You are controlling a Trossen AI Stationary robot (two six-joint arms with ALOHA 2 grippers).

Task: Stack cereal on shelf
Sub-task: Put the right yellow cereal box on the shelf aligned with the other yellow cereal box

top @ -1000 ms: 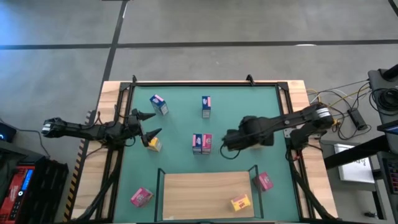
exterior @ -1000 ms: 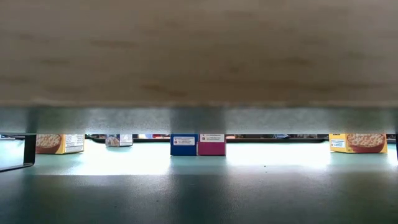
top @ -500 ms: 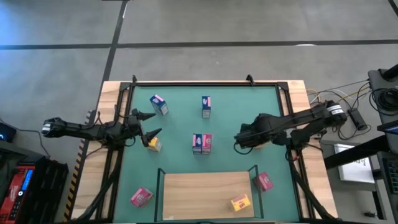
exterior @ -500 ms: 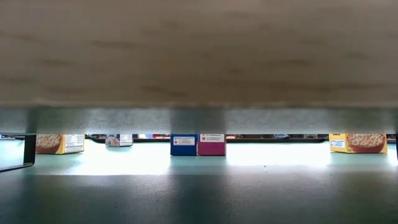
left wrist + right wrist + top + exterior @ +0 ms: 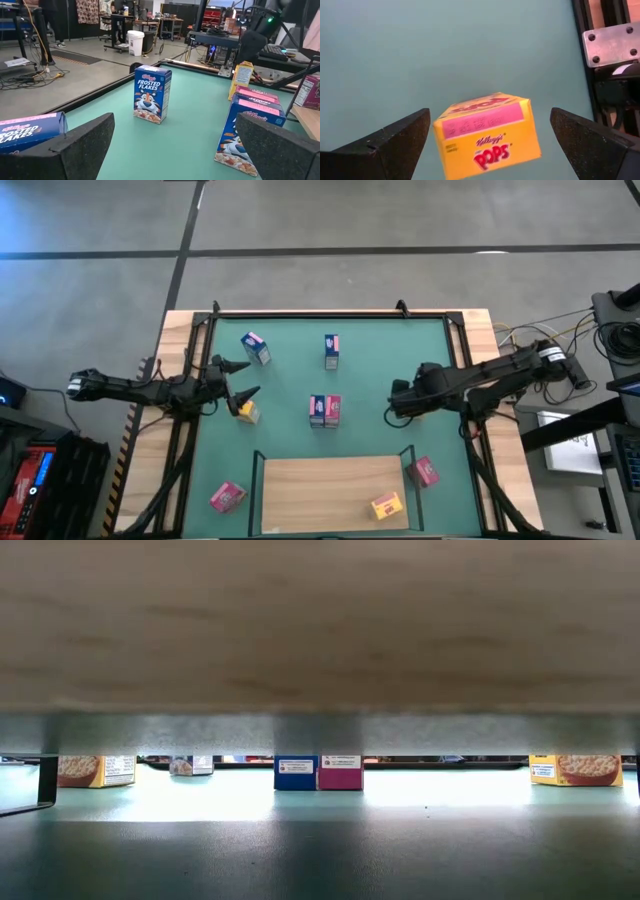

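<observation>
Hovering, right gripper (image 5: 392,404): I'm keeping it above the right side of the green mat (image 5: 400,350), jaws spread wide, gripping nothing.
Pops box (image 5: 487,132): it's standing on the mat under the right wrist camera, sitting askew to the two fingers.
Shelf (image 5: 330,492): it's standing at the mat's near edge.
Risk: closing on that skewed box, I'm likely pinching a corner — twisting or tipping it.
Left gripper (image 5: 238,383): it's waiting at the mat's left side — also wide open.

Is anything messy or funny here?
Nothing is spilled or broken. The cereal boxes are just scattered on the green mat, some upright, some lying flat, like the yellow one on the shelf.
</observation>
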